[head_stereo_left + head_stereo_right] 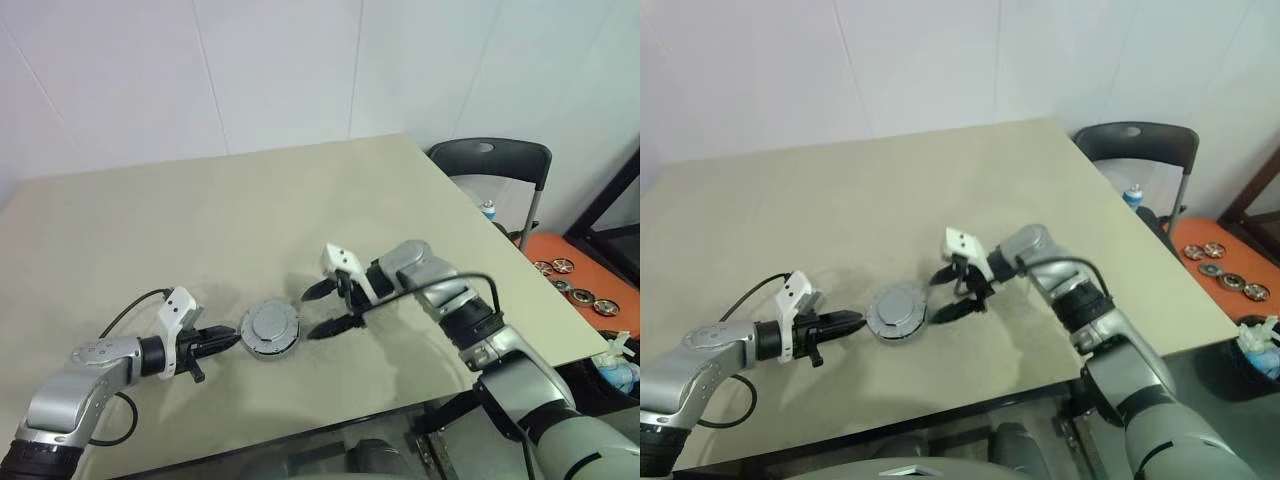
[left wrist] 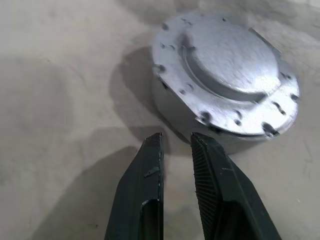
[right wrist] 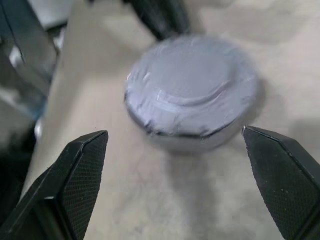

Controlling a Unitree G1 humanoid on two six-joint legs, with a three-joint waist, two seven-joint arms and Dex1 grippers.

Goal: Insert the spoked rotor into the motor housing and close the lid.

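The motor housing (image 1: 268, 346) stands on the beige table (image 1: 200, 220) as a shallow round silver-grey case. Its lid (image 1: 270, 323) lies flat on top, plain grey face up, as the left wrist view shows of the lid (image 2: 227, 60). The spoked rotor is hidden. My left gripper (image 1: 222, 343) points at the housing from the left, its tips just short of the wall, with a narrow gap and nothing between the fingers (image 2: 150, 165). My right gripper (image 1: 312, 312) hangs just right of the housing, wide open and empty, facing the case.
A dark folding chair (image 1: 490, 160) stands beyond the table's right edge. A blue bottle (image 1: 487, 209) is near it. An orange surface (image 1: 600, 270) with several small wheel-like discs (image 1: 575, 285) lies at the far right. A black cable (image 1: 130, 305) loops beside my left arm.
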